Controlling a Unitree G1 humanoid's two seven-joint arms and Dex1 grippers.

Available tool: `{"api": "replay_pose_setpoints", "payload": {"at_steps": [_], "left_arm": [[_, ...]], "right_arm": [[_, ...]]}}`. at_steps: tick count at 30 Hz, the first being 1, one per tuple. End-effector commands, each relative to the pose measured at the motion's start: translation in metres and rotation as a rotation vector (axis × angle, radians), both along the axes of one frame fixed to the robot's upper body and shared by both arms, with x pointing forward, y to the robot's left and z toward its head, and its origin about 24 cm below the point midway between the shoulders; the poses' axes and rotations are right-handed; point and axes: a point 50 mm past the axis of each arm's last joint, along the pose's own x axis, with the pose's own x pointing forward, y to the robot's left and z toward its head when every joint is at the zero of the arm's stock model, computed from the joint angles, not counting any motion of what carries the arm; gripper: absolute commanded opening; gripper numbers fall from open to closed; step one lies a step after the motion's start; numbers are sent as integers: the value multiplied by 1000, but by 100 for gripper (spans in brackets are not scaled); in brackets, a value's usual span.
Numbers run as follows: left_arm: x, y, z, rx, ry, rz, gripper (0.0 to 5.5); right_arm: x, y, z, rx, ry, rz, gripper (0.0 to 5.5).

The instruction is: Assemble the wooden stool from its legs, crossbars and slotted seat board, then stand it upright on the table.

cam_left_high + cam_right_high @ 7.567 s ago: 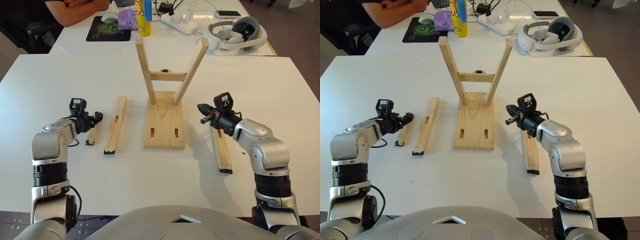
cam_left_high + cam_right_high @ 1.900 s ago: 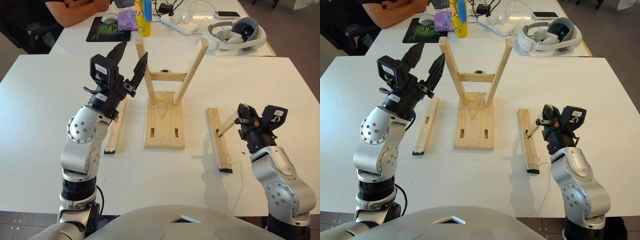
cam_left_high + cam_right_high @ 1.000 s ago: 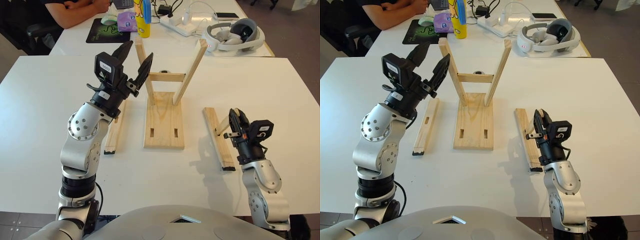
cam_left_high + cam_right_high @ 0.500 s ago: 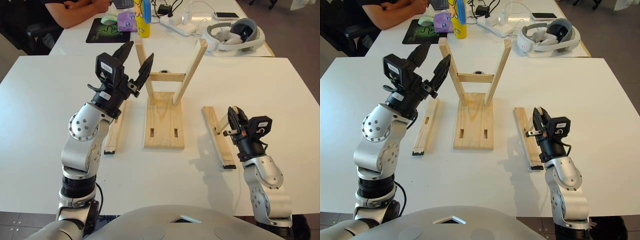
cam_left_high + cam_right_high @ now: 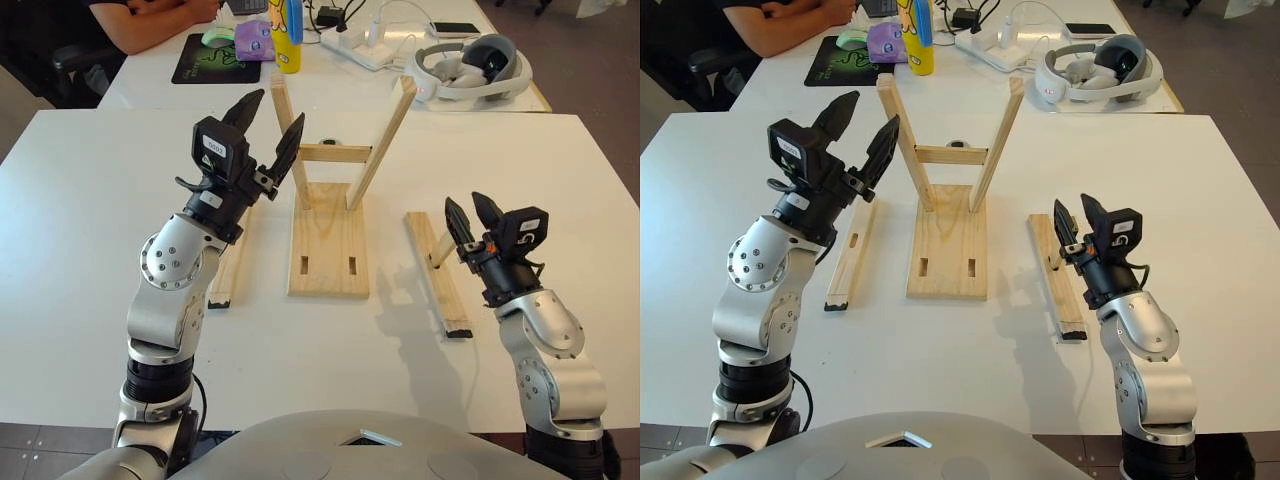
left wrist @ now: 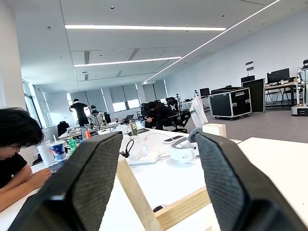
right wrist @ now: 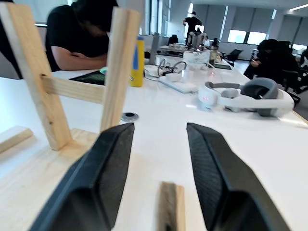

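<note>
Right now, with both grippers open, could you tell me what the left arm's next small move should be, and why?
Probably ease the left gripper forward until the left upright leg sits between its open fingers. The left wrist view shows that leg just ahead of the gap, not inside it, and holding it steady should help before the loose leg is fitted.

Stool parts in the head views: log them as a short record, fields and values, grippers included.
seat board: flat on the table, two near slots empty
upright legs: two, standing at the board's far end, joined by a crossbar
left loose leg: flat, left of the board
right loose leg: flat, right of the board
left gripper: open, raised beside the left upright leg
right gripper: open, by the right loose leg
</note>
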Motion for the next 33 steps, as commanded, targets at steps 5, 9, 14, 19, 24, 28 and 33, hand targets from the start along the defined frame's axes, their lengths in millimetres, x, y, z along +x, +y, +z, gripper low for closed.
{"api": "replay_pose_setpoints", "payload": {"at_steps": [5,9,14,19,24,28,33], "left_arm": [[-1,-5,-7,-38,3,59,282],[3,-9,-9,-45,21,58,282],[6,-9,-7,-37,22,55,282],[5,-7,-11,-38,39,67,282],[6,-9,-11,-41,40,57,282],[7,-8,-10,-40,37,58,282],[7,-9,-10,-36,38,48,282]], "right_arm": [[53,3,54,24,-107,49,145],[69,-2,47,-51,-52,28,86],[56,-9,23,-51,52,3,18],[48,-4,19,-31,64,19,1],[52,-2,30,-38,7,8,1],[52,-1,51,-82,-106,-1,1],[43,-1,12,-142,66,-5,1]]}}
